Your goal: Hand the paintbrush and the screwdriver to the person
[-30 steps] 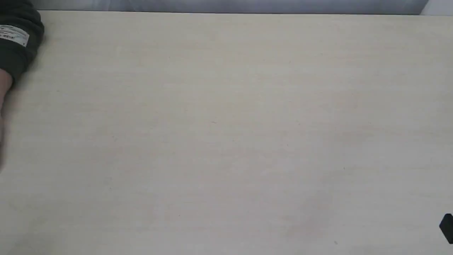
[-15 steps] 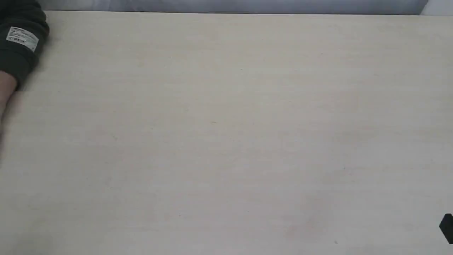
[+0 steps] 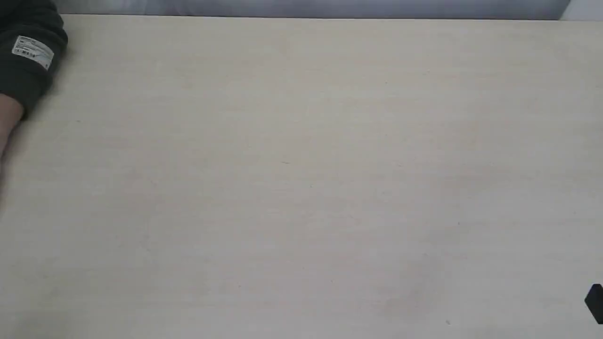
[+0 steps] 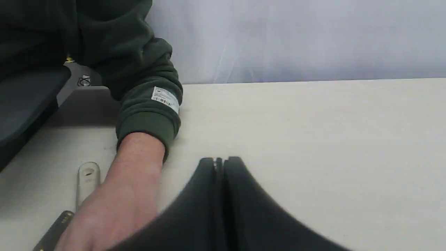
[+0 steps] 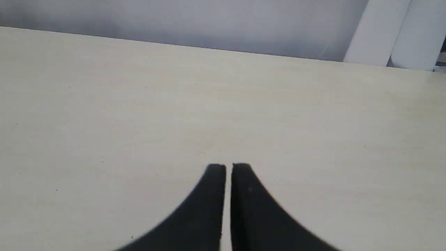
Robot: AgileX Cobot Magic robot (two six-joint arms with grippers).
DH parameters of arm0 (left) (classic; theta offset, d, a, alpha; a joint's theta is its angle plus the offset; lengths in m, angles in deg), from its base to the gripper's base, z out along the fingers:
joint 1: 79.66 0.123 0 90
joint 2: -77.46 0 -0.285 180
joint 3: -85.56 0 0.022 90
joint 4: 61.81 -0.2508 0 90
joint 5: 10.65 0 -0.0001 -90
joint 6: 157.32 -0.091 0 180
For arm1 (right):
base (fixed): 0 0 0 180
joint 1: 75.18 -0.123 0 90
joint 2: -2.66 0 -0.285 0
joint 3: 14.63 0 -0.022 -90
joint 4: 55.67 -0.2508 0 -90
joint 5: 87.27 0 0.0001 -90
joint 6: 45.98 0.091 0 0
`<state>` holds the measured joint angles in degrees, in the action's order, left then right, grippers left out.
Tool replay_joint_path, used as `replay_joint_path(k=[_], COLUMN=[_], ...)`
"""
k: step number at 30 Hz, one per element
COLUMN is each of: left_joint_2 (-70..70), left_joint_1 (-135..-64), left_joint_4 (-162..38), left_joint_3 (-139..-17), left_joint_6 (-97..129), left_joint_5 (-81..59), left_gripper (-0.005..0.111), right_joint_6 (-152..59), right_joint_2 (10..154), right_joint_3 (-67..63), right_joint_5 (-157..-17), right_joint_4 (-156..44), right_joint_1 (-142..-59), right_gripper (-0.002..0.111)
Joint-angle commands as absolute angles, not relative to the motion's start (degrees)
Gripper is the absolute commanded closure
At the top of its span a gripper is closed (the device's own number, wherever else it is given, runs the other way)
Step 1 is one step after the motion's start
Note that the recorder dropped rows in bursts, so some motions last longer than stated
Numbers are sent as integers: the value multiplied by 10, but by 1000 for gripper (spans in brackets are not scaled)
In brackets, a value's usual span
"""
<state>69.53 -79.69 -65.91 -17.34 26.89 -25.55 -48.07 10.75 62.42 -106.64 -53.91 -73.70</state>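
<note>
The person's bare hand (image 4: 115,205) and dark green sleeve (image 4: 146,104) with a white label rest on the table beside my left gripper (image 4: 219,159), which is shut and holds nothing. From under the hand pokes a pale handle end with a hole, the paintbrush (image 4: 87,174). Beside it lies a dark handle with gold marks, apparently the screwdriver (image 4: 52,232). Brush bristles and screwdriver shaft are hidden. In the exterior view only the sleeve (image 3: 28,56) and wrist show at the far left edge. My right gripper (image 5: 228,165) is shut over bare table, empty.
The pale wooden table (image 3: 301,179) fills the exterior view, with a grey backdrop (image 3: 301,7) behind its far edge. A small black part (image 3: 596,303) juts in at the lower right edge. A dark seat or ledge (image 4: 24,101) stands behind the person's arm.
The person's sleeve has shifted a little to the right in the exterior view, showing more of the label. The black part at the right edge has not moved.
</note>
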Motion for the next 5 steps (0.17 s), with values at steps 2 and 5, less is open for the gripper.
replay_joint_path(k=[2, 5], left_joint_2=[697, 697], left_joint_1=[-801, -801], left_joint_4=[-656, -656], left_joint_3=[-172, -172], left_joint_6=[270, 270], left_joint_5=[-250, -250], left_gripper=[107, 107], right_joint_6=[-481, -481], right_joint_2=[105, 105], right_joint_3=[626, 626], right_joint_5=[-1068, -1068], right_joint_4=[-540, -540], right_joint_1=[-733, -733], right_gripper=[104, 104])
